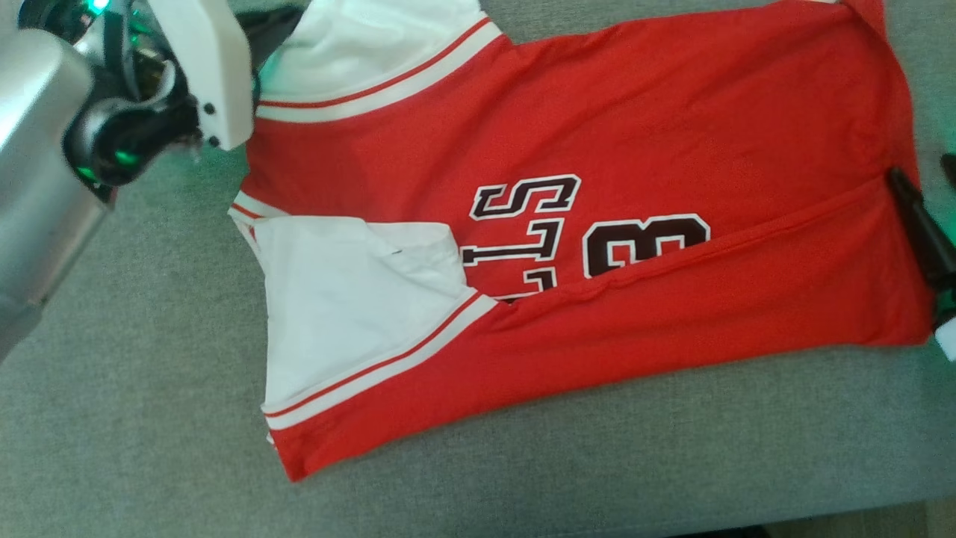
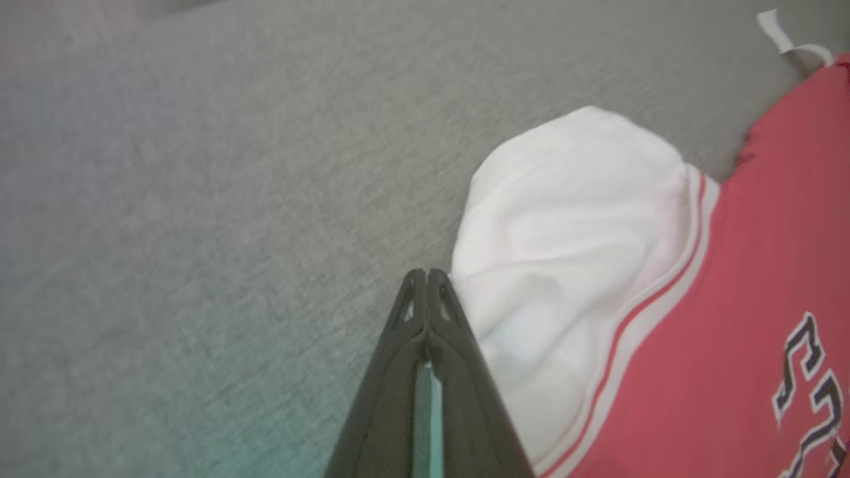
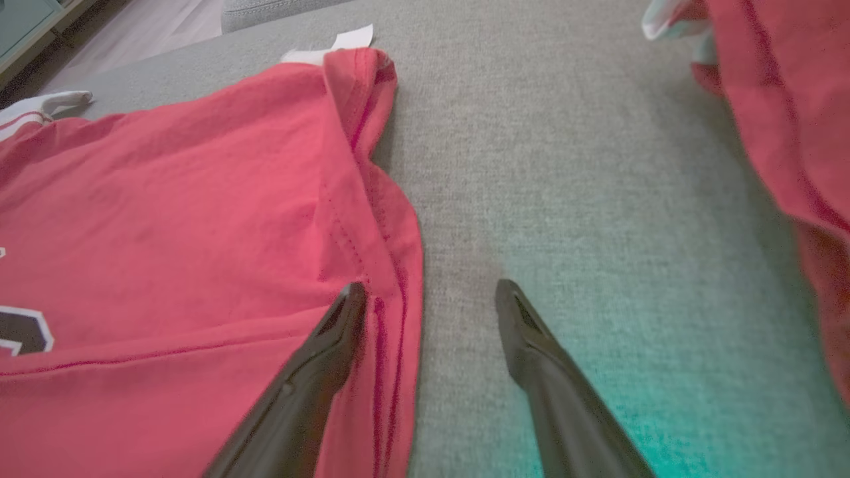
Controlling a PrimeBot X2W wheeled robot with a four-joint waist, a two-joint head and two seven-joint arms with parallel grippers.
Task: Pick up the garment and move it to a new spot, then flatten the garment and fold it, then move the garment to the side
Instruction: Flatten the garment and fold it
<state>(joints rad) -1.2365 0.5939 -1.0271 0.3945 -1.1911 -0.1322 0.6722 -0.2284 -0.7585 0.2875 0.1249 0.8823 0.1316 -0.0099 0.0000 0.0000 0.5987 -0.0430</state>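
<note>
Right gripper (image 3: pixel 430 287) spread wide astride the garment (image 3: pixel 166 199) hem; close shallow and you snag one layer, pulling the fold apart. Left gripper (image 2: pixel 425 273) closed on nothing, beside the sleeve (image 2: pixel 571 219).

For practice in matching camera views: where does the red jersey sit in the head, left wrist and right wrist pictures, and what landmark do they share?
Head view: red jersey across the centre and right.
Left wrist view: right side, beside the shut left gripper.
Right wrist view: left half, hem at the open right gripper.
Shared landmark: the dark white-edged lettering on its front.
</note>
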